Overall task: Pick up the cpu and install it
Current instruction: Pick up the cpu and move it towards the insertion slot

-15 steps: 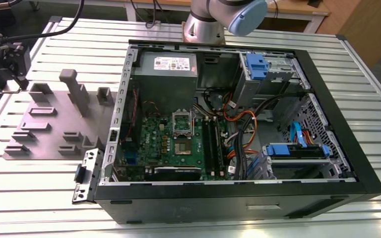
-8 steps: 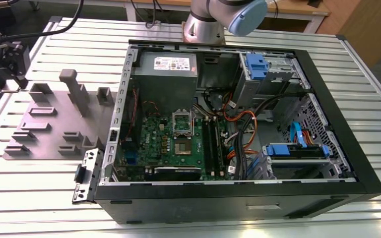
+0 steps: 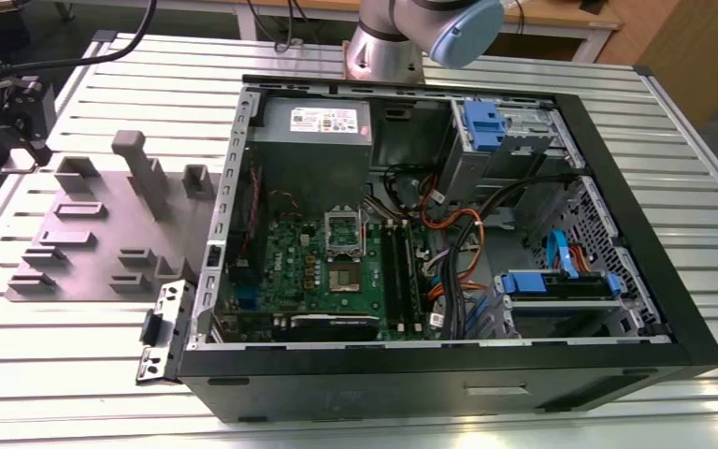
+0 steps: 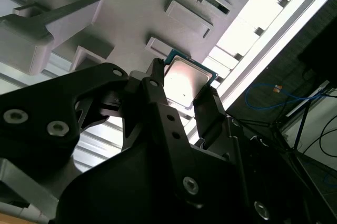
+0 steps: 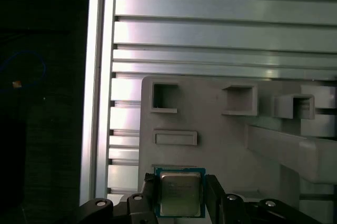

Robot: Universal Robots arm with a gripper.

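Clearly, part of the small square cpu (image 5: 180, 193) with its silvery-grey metal top and thin green rim is hidden. In the first wrist view its near edge is just inside the picture, and black fingers (image 5: 149, 195) cover two opposite sides. In the second wrist view glare washes out most of the cpu's (image 4: 187, 82) surface.

Its flat metal face points away from the grey plastic tray (image 5: 226, 145) of raised blocks beneath it. It is only slightly oblong, and the longer side runs along the fingers' length. It hangs clearly above the tray, not touching it.

The black two-finger gripper (image 5: 180, 196) is clamped on the cpu, one jaw pressing each side; the second wrist view shows the gripper (image 4: 184, 91) the same way. It holds the chip over a corner region of the tray, near the edge of the ribbed aluminium table (image 5: 210, 29).

In the exterior view the tray (image 3: 97, 238) lies at nine o'clock from the open black computer case (image 3: 665, 318). The green motherboard (image 3: 303, 267) sits inside that case, and the grey robot arm (image 3: 391, 42) rises at twelve o'clock.
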